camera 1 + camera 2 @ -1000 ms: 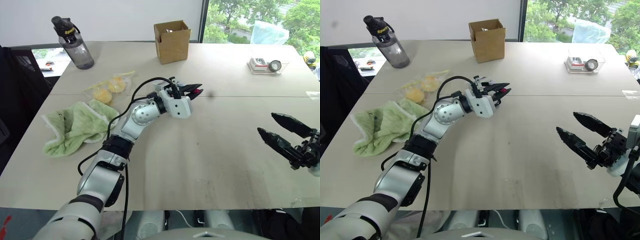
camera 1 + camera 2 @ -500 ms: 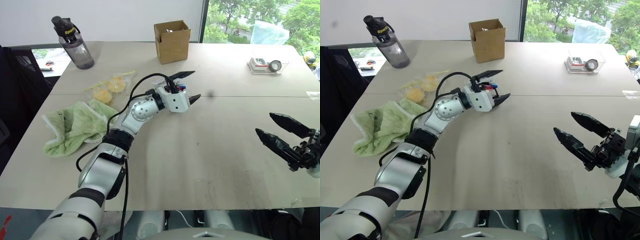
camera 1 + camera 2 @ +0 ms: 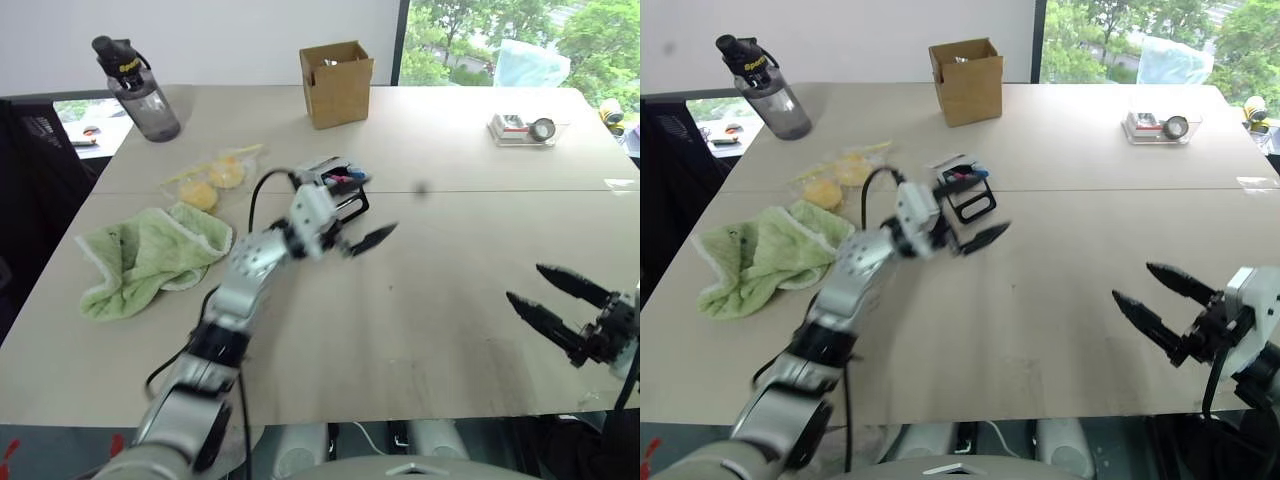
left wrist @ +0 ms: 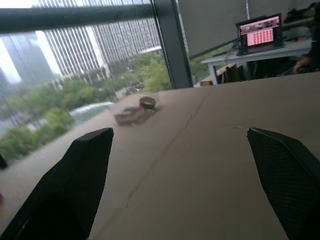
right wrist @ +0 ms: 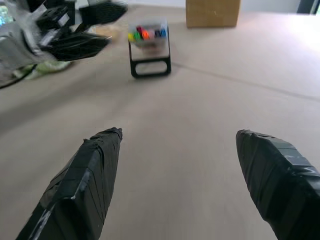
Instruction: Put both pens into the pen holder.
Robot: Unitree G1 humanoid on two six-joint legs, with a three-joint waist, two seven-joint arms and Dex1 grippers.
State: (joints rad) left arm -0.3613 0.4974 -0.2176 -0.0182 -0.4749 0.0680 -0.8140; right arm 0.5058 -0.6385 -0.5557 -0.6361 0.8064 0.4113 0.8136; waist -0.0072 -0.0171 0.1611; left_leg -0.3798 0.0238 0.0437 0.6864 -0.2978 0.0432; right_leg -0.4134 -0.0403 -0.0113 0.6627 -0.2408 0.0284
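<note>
Apparently final step: pen holder [image 3: 338, 190] stands mid counter [image 3: 450, 300], pen ends [image 5: 146, 34] poking out top. Left tool [image 3: 352, 236] just beside holder, jaws apart, empty. Right tool [image 3: 548, 302] well apart, jaws apart, empty. Next move: likely just retreat.

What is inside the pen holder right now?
In the pen holder, coloured pen ends stick up at its top: pink, blue and others. How many pens there are, and their bodies inside, cannot be made out.
</note>
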